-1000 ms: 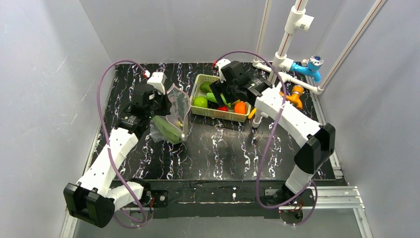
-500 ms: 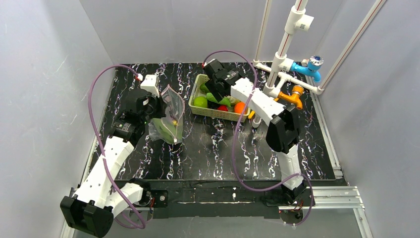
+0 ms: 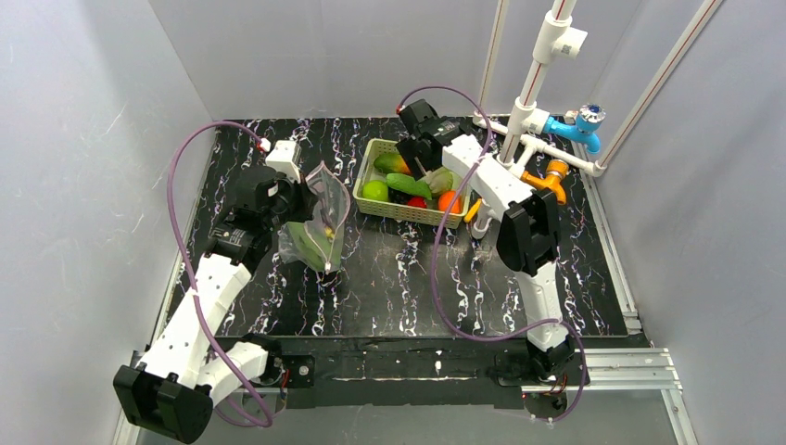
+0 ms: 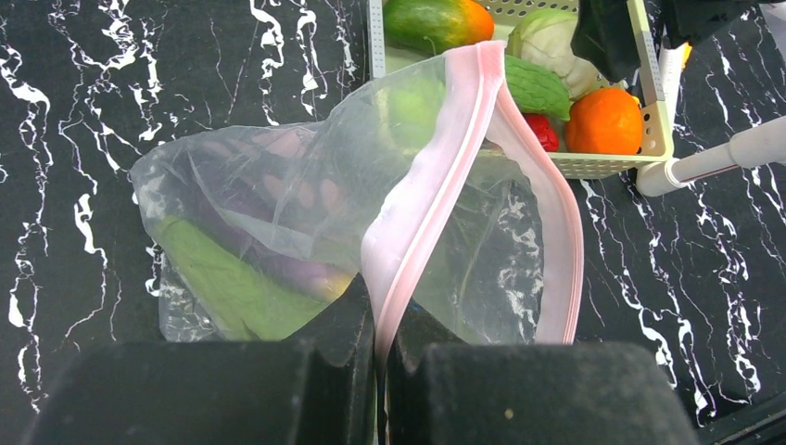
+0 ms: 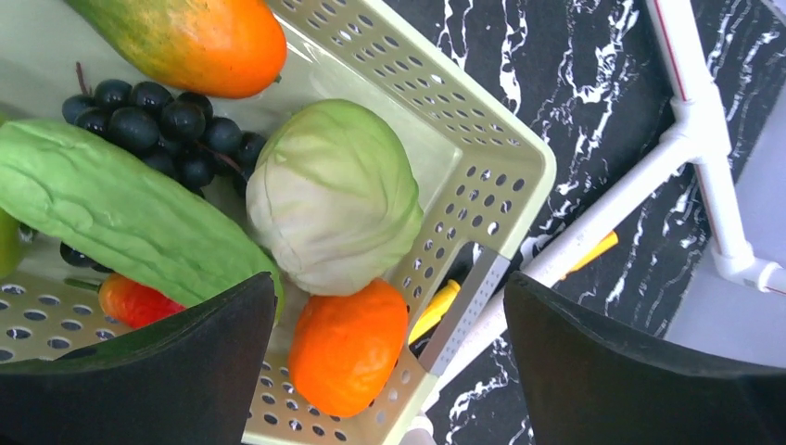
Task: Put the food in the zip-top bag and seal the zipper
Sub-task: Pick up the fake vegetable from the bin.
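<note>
While left gripper [image 4: 378, 320] clamps the zipper [image 4: 436, 176], bag [image 4: 278, 204] mouth toward basket [image 5: 482, 185], right gripper [image 5: 389, 297] spread above cabbage [image 5: 334, 195].

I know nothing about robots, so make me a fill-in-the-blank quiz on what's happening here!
The left gripper pinches the clear bag's ____ zipper.
The right gripper hangs ____ over the cabbage.
The cabbage and orange lie in the cream ____.
Missing words: pink, open, basket.
</note>
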